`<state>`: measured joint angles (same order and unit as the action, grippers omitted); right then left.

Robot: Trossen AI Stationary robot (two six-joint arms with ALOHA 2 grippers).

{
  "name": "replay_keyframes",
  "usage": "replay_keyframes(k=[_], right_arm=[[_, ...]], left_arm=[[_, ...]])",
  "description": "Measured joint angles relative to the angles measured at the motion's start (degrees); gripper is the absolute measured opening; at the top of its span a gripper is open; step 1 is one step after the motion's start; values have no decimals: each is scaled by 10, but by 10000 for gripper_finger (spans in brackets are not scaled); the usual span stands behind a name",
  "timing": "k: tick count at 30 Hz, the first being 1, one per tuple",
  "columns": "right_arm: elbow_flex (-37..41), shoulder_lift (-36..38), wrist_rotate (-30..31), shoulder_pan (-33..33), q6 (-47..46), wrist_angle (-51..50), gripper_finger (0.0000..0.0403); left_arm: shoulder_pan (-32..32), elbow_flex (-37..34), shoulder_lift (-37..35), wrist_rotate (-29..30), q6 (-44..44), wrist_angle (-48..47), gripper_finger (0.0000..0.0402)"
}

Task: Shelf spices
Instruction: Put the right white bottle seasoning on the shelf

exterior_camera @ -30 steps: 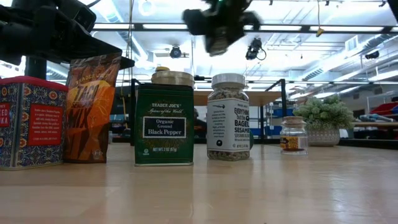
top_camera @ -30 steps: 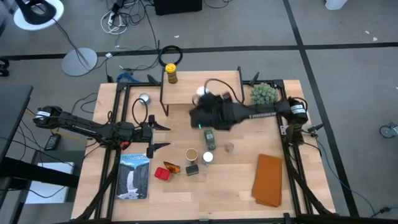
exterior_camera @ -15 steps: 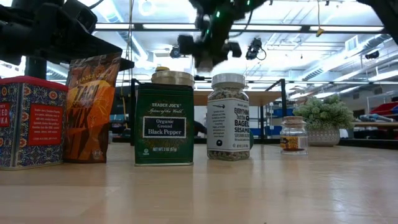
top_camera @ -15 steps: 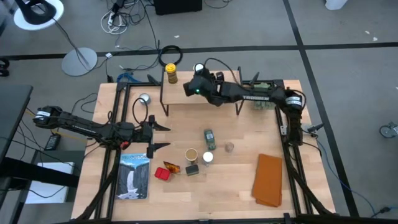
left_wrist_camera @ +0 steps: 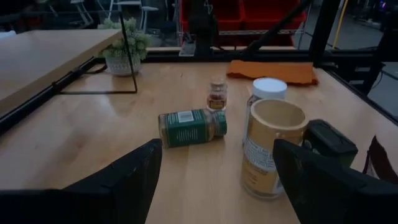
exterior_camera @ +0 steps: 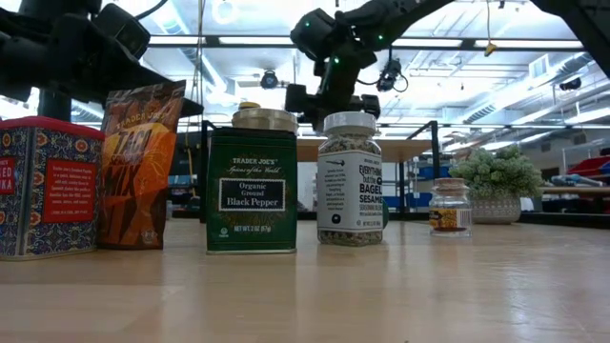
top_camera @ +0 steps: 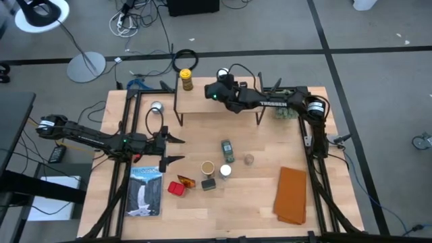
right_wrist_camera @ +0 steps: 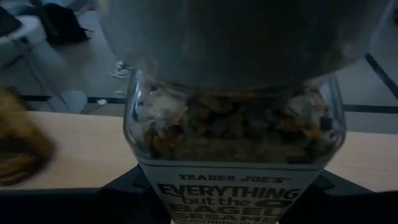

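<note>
One jar [top_camera: 221, 74] is gripped in my right end effector [top_camera: 219, 84] over the shelf [top_camera: 202, 101], near the yellow-lidded jar [top_camera: 185, 78]; left end effector [top_camera: 167, 148] gapes idle.

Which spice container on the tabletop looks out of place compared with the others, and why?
The green-labelled glass jar near the middle of the wooden tabletop lies on its side; the left wrist view shows it toppled, while the tan-lidded jar and white-lidded jar beside it stand upright.

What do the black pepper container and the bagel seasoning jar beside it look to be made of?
The black pepper container looks like painted metal: opaque dark green, flat-sided, with a seamed rim. The bagel seasoning jar seems clear glass or plastic, its seeds showing through, under a matte white lid that is probably plastic.
</note>
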<state>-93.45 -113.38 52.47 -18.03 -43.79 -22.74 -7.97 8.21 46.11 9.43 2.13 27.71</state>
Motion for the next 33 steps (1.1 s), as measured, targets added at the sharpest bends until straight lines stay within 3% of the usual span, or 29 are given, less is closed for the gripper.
replay_keyframes(k=[10, 16, 33], right_arm=[[0, 0, -62, -40, -3, -35, 211], [0, 0, -62, -42, -18, -50, 233], [0, -8, -61, -40, -22, -28, 235]], left_arm=[[0, 0, 0, 0, -1, 2, 312], [0, 0, 0, 0, -1, 2, 312], [0, 0, 0, 0, 0, 2, 312]])
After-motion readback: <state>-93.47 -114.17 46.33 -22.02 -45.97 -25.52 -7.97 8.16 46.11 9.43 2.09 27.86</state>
